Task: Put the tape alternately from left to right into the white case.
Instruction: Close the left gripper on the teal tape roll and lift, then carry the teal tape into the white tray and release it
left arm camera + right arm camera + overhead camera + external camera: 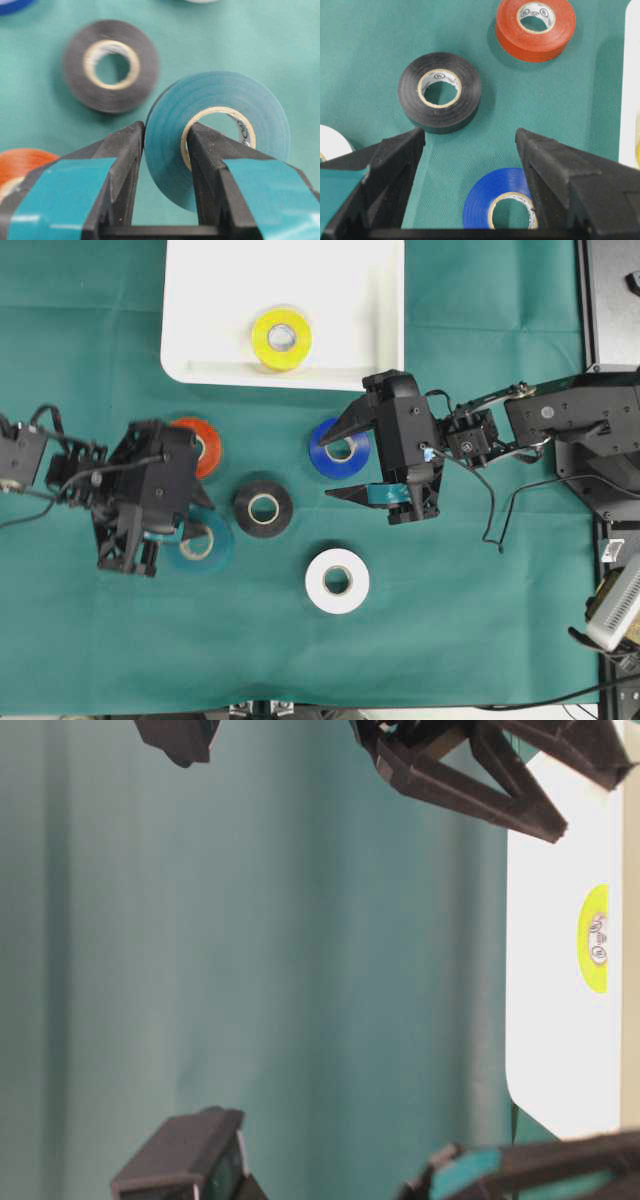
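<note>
So overhead, only the yellow roll (281, 338) is sitting in the white case (200, 300) near its front rim, leaving four rolls outside it on the green cloth (480, 640). Left wrist view: left gripper (165, 150) is pinching the teal roll (220, 105) wall, lifting seemingly. Right wrist view: right gripper (470, 142) is hanging wide open over the blue roll (495, 200).

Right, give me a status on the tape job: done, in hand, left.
Done: the yellow roll lies in the white case. In hand: the left gripper is shut on the teal roll, one finger through its core. Left: red, black, white and blue, the open right gripper poised over blue.
</note>
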Controlling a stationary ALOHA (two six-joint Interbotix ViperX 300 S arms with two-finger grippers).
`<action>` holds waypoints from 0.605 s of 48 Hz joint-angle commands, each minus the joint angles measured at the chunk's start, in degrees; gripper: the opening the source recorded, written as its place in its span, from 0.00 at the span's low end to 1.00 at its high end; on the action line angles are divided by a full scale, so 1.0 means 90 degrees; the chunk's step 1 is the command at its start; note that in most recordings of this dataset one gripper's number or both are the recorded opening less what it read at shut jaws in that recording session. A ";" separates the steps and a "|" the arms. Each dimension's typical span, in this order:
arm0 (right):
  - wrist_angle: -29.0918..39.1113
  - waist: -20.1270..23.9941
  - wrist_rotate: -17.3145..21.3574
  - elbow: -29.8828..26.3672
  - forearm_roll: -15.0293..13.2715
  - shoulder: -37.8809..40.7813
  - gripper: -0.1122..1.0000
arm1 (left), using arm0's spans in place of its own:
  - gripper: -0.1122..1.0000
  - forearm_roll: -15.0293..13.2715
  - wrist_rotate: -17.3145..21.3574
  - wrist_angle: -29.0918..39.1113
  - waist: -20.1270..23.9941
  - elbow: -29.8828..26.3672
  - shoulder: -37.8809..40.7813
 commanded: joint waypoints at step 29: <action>-0.0059 0.0020 0.0010 -0.0059 -0.0010 -0.0195 0.83 | 0.07 0.0020 0.1074 -0.0029 0.2080 0.0039 -0.0205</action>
